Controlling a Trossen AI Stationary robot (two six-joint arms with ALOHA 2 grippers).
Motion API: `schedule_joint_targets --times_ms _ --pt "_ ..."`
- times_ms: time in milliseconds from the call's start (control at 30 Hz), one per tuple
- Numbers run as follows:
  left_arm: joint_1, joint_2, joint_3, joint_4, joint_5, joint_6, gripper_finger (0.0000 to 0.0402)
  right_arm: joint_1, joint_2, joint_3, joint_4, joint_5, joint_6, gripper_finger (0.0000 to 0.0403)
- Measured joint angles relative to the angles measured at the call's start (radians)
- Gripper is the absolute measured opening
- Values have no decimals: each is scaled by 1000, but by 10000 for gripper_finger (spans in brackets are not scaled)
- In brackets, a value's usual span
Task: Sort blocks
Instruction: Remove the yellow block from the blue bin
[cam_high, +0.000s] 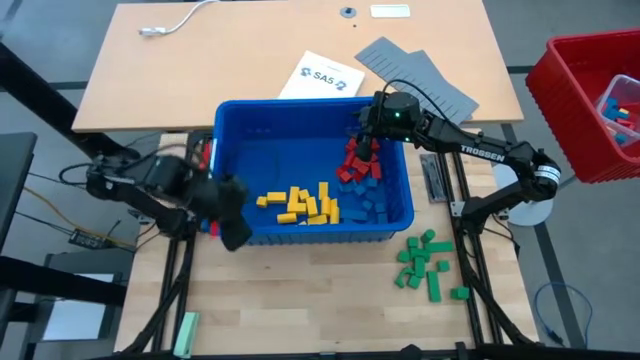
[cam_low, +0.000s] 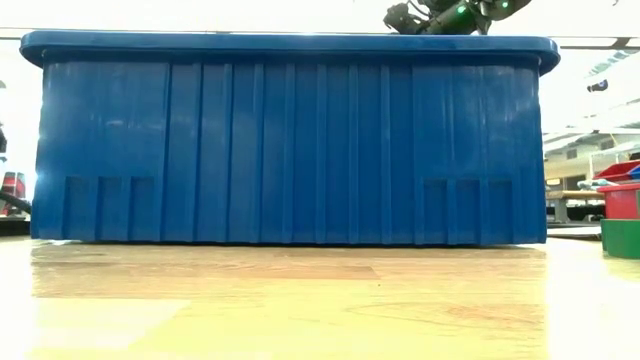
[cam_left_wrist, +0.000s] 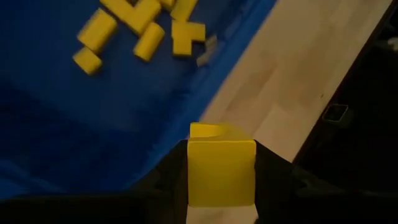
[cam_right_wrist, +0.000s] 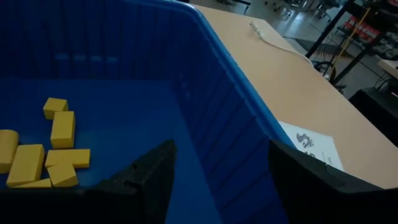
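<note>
- Progress: you are partway. Small green plastic bricks (cam_high: 425, 262) lie grouped on the pale wooden counter (cam_high: 300, 300) beside the deep blue plastic bin (cam_high: 240, 115); inside it, yellow bricks (cam_high: 300, 204) form one cluster, red bricks (cam_high: 355, 165) and blue bricks (cam_high: 375, 200) another, still mixed.
- Left gripper (cam_left_wrist: 221, 180): pinching one yellow brick (cam_left_wrist: 221, 171) over the bin's near rim, its long axis running out along the fingers, tip toward the bin.
- Right gripper (cam_right_wrist: 217, 180): spread and empty, hovering above the red pile.
- Remaining: you must separate red from blue.
</note>
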Motion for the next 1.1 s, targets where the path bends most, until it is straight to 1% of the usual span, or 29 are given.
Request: schedule_joint_targets --times_ms 167,267,367,467,600,667,767,1000,1100 --pt "-173 -2 -29 47 -101 -250 135 0 0 0 0 -2 0 238" --pt "-277 7 -66 75 -136 -392 135 0 0 0 -1 -2 0 238" --pt "-366 13 -143 102 -128 -532 135 0 0 0 -1 -2 0 238" --pt "-440 13 -246 203 -112 -644 135 0 0 0 -1 -2 0 238" --pt "-502 13 -389 334 -110 -757 135 0 0 0 -2 -2 0 238" --pt "-522 14 -459 383 -94 -791 135 0 0 0 -2 -2 0 238" --pt "-539 31 -543 442 -86 -799 135 0 0 0 -3 -1 0 238" --pt "-558 67 -685 448 -110 -842 135 2 0 0 -15 -1 16 238" --pt "-560 78 -751 508 -125 -843 146 3 0 0 -27 -1 28 238"
